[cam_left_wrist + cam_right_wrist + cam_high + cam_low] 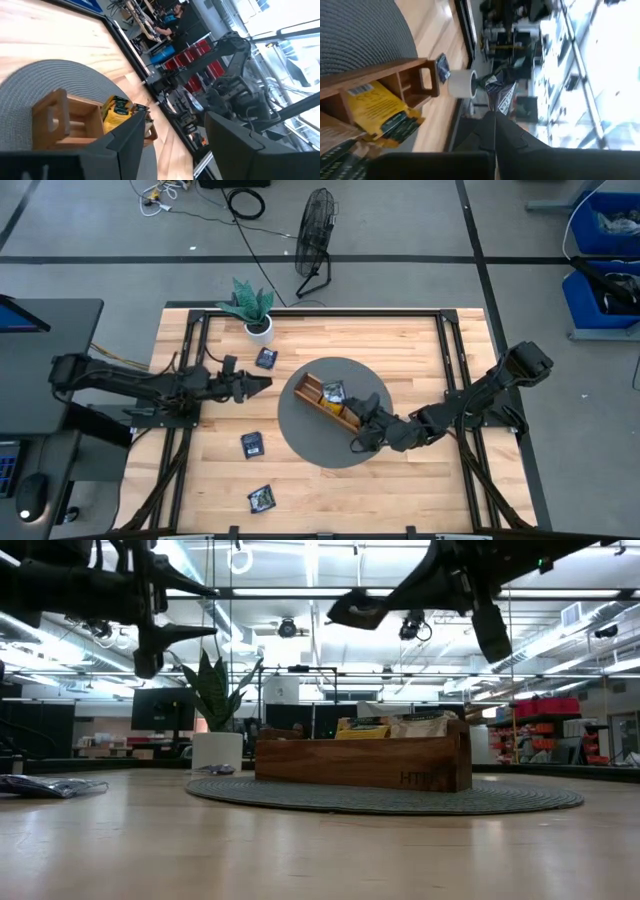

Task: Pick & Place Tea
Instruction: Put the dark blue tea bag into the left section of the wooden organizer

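High view: potted plant (252, 307) behind dark sachets (266, 359) loose on tabletop (400, 480); wooden tray (322, 402) on grey mat (300, 435). Left claw (262, 383) open, empty; right claw (356, 444) closed, holding a sachet.

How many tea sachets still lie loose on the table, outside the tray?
3: one dark sachet beside the potted plant, one left of the round mat, one near the front edge. Others already in the wooden tray aren't counted.
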`<action>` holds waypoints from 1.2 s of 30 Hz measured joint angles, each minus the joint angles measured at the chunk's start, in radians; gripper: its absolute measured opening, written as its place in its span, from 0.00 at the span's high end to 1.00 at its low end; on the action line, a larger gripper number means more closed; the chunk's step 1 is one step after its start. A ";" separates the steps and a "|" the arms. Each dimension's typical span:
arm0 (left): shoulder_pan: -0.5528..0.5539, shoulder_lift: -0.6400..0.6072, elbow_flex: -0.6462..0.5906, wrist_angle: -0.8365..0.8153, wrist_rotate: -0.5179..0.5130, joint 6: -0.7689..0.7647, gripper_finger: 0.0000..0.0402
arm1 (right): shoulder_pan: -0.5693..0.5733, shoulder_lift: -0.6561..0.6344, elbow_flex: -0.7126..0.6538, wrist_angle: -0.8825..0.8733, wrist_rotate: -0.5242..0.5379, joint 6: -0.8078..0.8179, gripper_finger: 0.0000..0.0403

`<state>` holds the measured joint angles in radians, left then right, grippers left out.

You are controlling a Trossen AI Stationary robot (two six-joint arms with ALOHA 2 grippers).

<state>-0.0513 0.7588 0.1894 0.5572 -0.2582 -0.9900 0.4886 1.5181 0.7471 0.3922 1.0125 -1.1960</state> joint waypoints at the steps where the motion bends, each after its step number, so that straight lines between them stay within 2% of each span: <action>1: 0.000 0.025 0.005 0.020 0.002 -0.003 0.47 | -0.003 0.000 0.000 0.008 -0.009 -0.032 1.00; 10: 0.000 0.238 0.120 0.080 0.041 0.006 0.50 | -0.044 0.013 0.000 0.060 -0.038 -0.229 1.00; 13: 0.000 0.300 0.179 0.077 0.046 0.018 0.50 | -0.051 0.044 0.001 0.139 -0.073 -0.330 1.00; 17: 0.000 0.351 0.247 0.078 0.068 0.084 0.50 | -0.054 0.110 0.049 0.168 -0.064 -0.395 1.00; 22: 0.000 0.398 0.286 0.076 0.125 0.095 0.50 | -0.054 0.190 0.123 0.171 -0.024 -0.437 1.00; 25: 0.000 0.416 0.286 0.060 0.127 0.085 0.50 | -0.054 0.209 0.136 0.171 0.001 -0.447 1.00; 36: 0.009 0.419 0.285 0.035 0.121 0.123 0.50 | -0.041 0.211 0.137 0.208 0.026 -0.514 1.00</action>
<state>-0.0424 1.1776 0.4744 0.5917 -0.1367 -0.8667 0.4480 1.7290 0.8837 0.6004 1.0383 -1.7104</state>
